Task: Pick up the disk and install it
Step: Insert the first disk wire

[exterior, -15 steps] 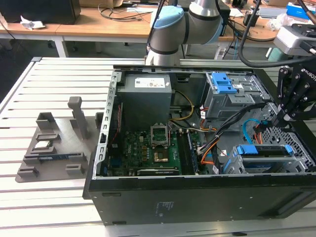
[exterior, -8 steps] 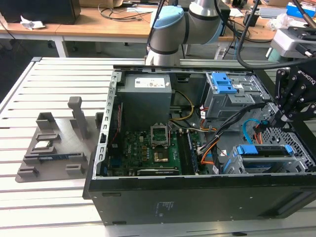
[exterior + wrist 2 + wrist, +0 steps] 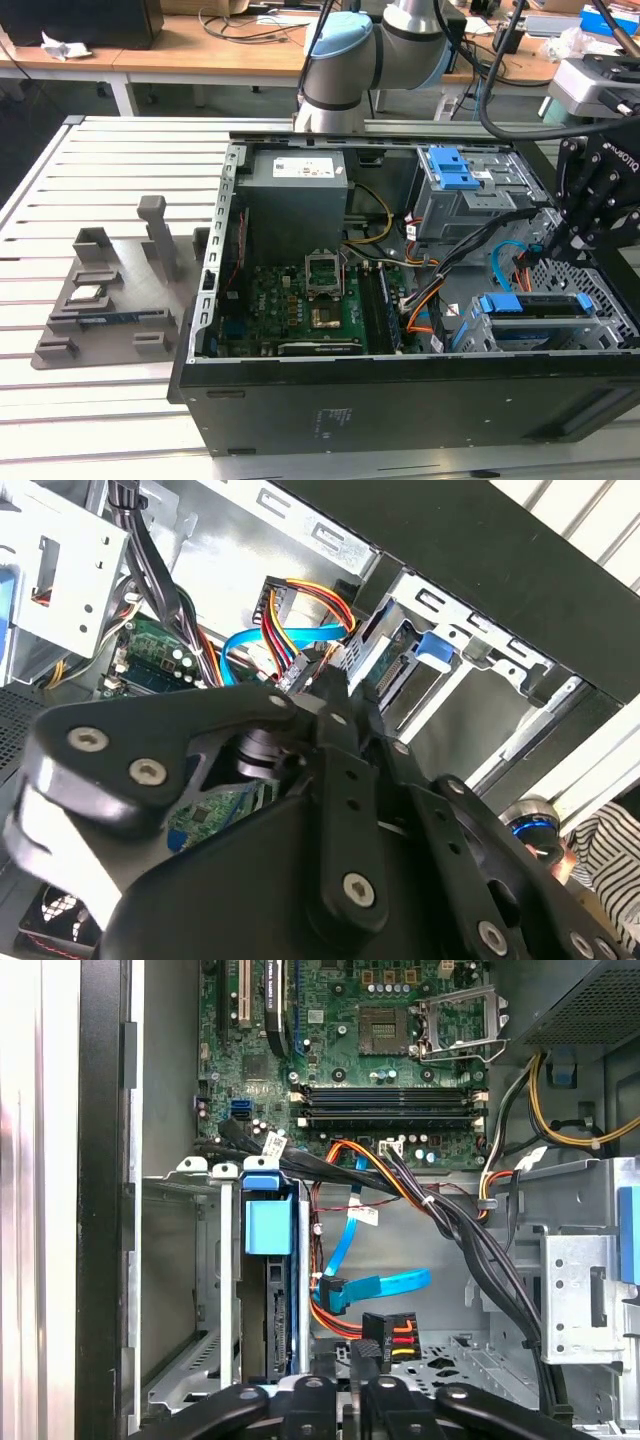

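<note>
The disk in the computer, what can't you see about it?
- Label: in the first wrist view the disk stands edge-on in its cage, whose walls hide its flat faces.
- Near end: in the second wrist view the tool covers part of it.
- Connectors: in the exterior view they are too small to tell.

Even, bright light; soft shadows.

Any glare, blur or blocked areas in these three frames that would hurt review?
Exterior view: even light, sharp; pincer is a dark shape over the case, the bay beneath shaded. Second wrist view: pincer body looms close and soft, covering most of the frame; bright strip at one corner. First wrist view: white washed-out band beside the case wall; disk in its bay and motherboard are crisp.
</note>
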Controlling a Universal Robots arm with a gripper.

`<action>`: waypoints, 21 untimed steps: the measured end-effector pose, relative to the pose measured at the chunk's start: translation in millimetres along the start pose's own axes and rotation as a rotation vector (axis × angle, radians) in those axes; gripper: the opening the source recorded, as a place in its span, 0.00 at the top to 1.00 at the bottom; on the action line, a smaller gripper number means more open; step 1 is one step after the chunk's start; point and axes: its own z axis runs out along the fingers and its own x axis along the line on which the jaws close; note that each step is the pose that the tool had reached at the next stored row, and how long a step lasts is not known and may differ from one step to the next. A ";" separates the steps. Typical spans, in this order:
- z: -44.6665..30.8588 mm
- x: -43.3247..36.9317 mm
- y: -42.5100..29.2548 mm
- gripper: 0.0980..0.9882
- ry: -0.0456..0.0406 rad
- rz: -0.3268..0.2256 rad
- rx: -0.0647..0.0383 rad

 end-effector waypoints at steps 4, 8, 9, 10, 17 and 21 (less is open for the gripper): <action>0.0 0.0 0.0 0.70 0.0000 0.000 0.000; 0.6 -2.2 0.7 0.70 -0.0001 0.000 0.000; 0.9 -2.5 1.0 0.70 0.0000 0.000 0.000; 1.3 -2.8 1.2 0.70 -0.0001 0.000 0.000; 6.5 -4.5 1.5 0.70 0.0009 0.000 0.000; 9.9 -4.9 1.3 0.70 0.0013 0.000 0.000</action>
